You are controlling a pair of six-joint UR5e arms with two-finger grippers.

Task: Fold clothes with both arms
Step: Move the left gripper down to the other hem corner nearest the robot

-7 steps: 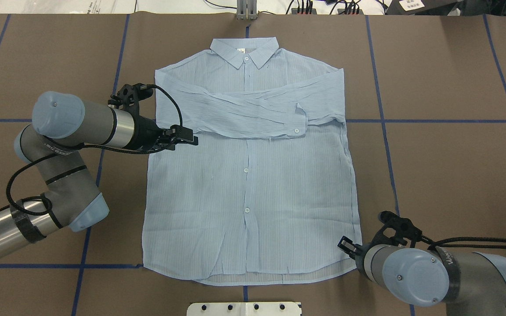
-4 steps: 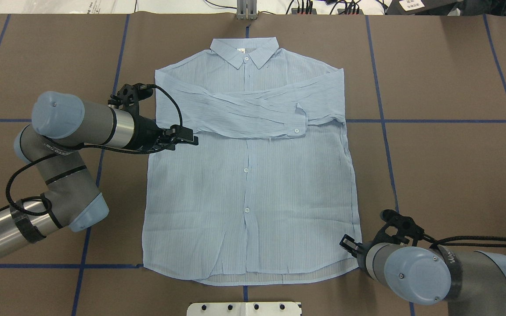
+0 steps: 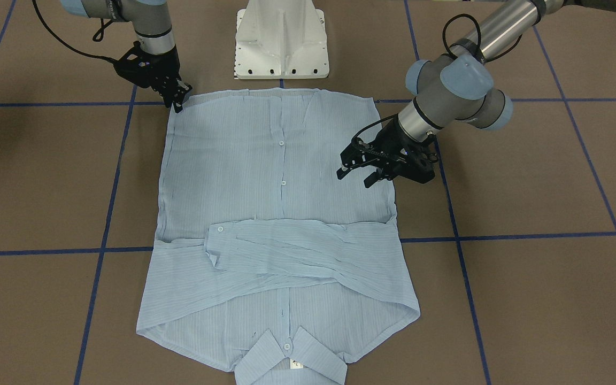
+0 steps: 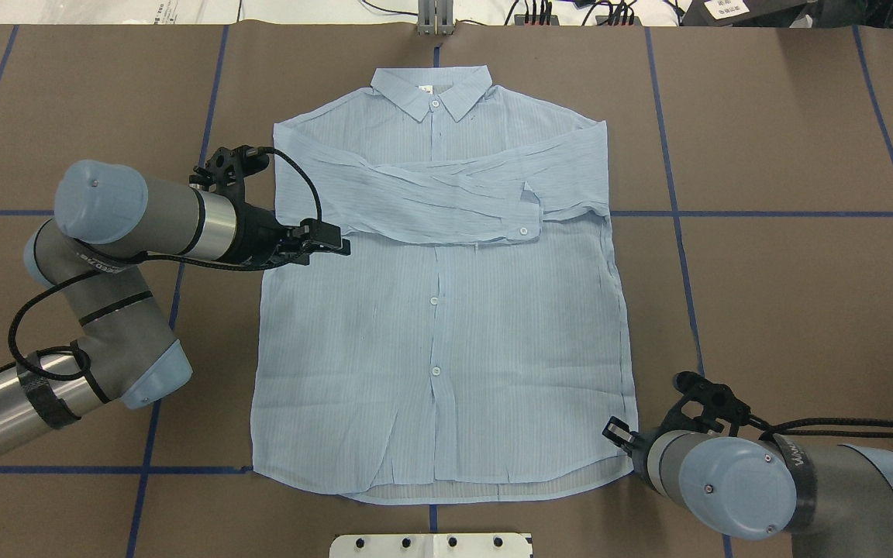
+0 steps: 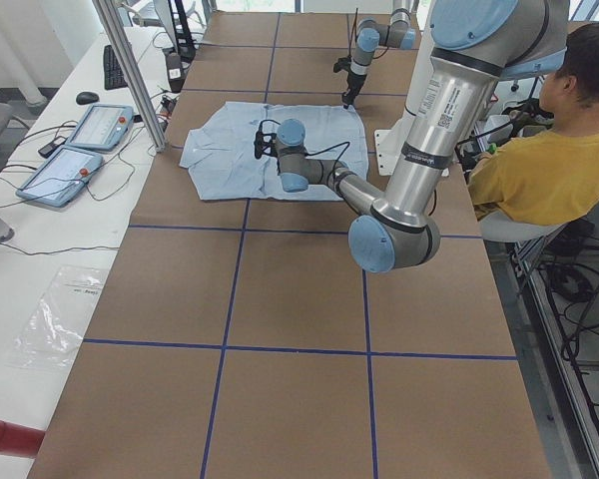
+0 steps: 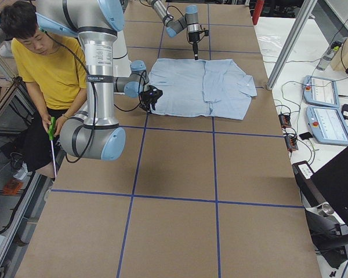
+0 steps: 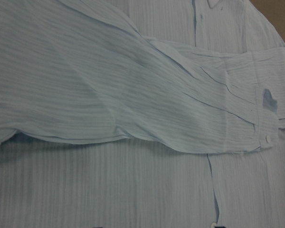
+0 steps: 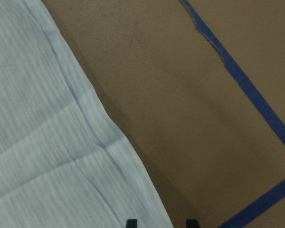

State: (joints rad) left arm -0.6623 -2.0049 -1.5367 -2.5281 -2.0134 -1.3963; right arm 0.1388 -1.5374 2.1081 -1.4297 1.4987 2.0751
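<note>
On the brown surface (image 4: 764,271): shirt (image 4: 446,349) flat, buttons up, 2 sleeves (image 4: 446,198) crossed over chest to square it | left tool (image 3: 354,178) released, above side edge (image 3: 393,206) | right tool (image 3: 178,99) closing, straddling hem corner (image 4: 618,465), likely to pinch it.
</note>
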